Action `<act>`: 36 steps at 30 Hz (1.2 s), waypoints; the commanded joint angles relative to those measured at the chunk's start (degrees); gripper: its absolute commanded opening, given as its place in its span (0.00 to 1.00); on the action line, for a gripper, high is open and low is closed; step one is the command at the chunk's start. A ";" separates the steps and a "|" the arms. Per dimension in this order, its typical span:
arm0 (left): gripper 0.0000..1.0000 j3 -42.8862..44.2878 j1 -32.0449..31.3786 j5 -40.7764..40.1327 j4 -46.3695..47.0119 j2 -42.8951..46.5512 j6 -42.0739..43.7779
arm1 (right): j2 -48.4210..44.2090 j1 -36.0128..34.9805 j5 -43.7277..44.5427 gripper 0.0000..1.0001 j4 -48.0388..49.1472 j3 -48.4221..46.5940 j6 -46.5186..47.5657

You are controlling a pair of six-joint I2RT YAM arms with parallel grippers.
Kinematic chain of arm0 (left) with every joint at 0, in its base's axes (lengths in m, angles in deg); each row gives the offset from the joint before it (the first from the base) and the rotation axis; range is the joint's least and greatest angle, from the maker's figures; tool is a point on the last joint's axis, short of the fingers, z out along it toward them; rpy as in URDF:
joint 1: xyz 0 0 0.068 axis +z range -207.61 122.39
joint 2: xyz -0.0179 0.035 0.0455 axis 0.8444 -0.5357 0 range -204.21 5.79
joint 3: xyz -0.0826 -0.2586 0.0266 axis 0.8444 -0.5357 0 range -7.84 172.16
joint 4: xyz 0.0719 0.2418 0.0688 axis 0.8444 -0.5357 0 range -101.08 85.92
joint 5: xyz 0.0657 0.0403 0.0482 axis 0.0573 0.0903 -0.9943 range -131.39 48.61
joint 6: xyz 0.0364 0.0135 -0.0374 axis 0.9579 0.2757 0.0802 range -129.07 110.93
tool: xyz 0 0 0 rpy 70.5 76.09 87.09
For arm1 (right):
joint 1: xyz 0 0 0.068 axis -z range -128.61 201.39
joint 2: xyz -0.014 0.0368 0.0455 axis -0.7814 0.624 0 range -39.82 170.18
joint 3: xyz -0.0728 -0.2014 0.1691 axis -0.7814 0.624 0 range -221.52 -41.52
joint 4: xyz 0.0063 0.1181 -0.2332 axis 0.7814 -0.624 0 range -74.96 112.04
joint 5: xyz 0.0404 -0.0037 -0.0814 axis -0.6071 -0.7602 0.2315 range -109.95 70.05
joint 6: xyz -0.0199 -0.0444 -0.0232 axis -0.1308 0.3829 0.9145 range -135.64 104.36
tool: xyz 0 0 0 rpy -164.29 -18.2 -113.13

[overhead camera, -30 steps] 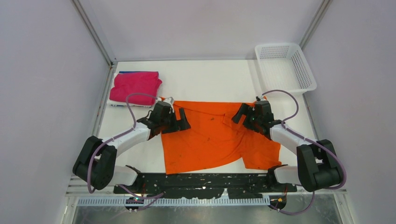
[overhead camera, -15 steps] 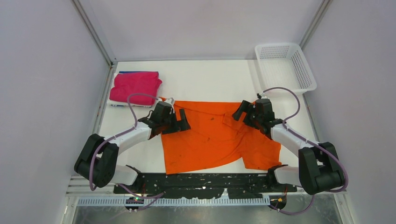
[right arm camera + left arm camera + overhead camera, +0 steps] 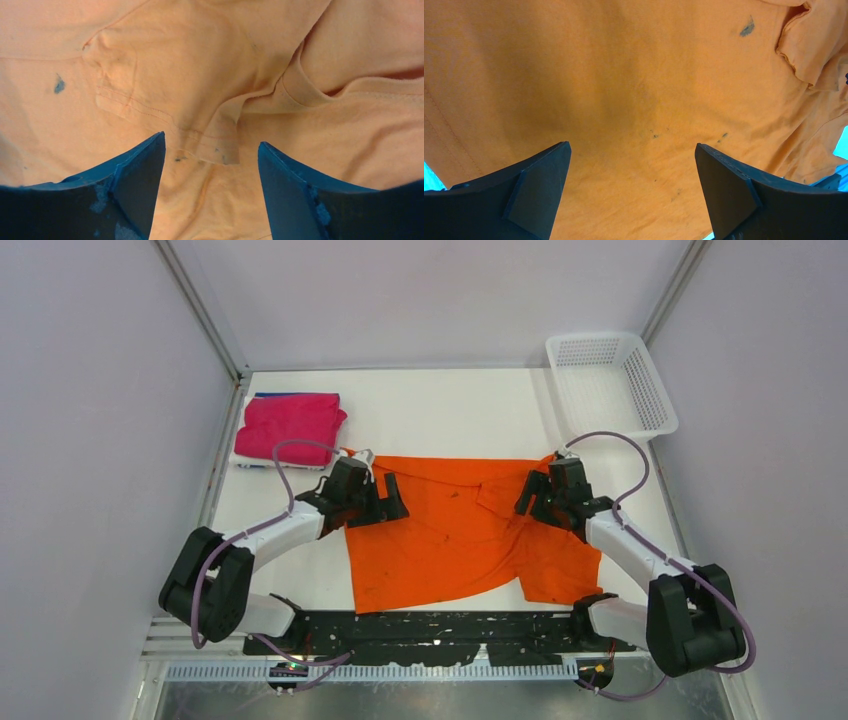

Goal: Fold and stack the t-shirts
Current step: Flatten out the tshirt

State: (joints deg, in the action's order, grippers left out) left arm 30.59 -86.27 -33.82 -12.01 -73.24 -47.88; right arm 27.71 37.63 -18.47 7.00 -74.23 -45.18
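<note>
Cloth work stands at the flattening stage, we judge: the orange t-shirt (image 3: 455, 535) lies spread in the middle of the table (image 3: 450, 420), its far edge fairly straight, but one sleeve (image 3: 165, 100) on the right is doubled back onto the body, so it is not yet ready to fold. The left gripper (image 3: 392, 498) hangs over the far left part of that shirt, jaws released wide with only flat fabric beneath them; we think it is placed there to take or pin that side once the other side is sorted. The right gripper (image 3: 210, 185) sits low over the far right shoulder, jaws apart and straddling the hem of the turned-over sleeve; we see no cloth pinched, so we call it ungripped, though well set to pick that hem and draw it out. The magenta-pink t-shirt (image 3: 290, 425) rests folded at the far left, on a blue t-shirt (image 3: 285, 395) that shows only as a strip along its far edge; that pile marks where the stack belongs. The white basket (image 3: 660, 390) stands at the far right, well apart.
</note>
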 commanded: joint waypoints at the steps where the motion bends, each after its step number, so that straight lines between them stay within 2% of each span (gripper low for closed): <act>1: 1.00 2.17 -0.07 0.72 1.54 0.01 0.29 | 0.69 -0.38 1.16 0.70 -1.24 -1.01 0.38; 6: 1.00 2.08 -0.07 0.65 1.47 0.36 0.31 | 2.40 -0.56 0.67 0.64 -0.02 -0.82 -0.62; 9: 1.00 2.15 -0.07 0.31 1.17 0.29 0.13 | 2.87 -0.54 -0.01 0.55 0.80 -0.82 -1.09; 16: 1.00 2.17 -0.07 0.23 0.90 0.18 0.14 | 5.01 -0.65 1.01 0.50 1.01 -1.02 -2.38; 19: 1.00 2.21 -0.07 0.25 0.92 0.01 0.14 | 5.18 -0.66 0.35 0.44 1.81 -0.87 -2.85; 22: 1.00 2.26 -0.07 0.16 0.89 -0.02 0.19 | 4.70 -0.66 -0.12 0.34 2.33 -0.71 -3.18; 28: 1.00 2.26 -0.07 0.35 0.89 -0.25 0.22 | 2.76 -0.68 0.72 0.23 1.51 -1.07 -2.95; 36: 1.00 2.28 -0.07 0.56 0.99 -0.30 0.31 | 1.95 -0.82 3.12 0.20 -2.23 -3.03 -1.72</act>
State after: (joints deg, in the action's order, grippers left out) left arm 30.61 -86.27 -33.77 -12.03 -73.24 -47.88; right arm 31.66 37.24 -17.82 6.21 -74.34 -47.46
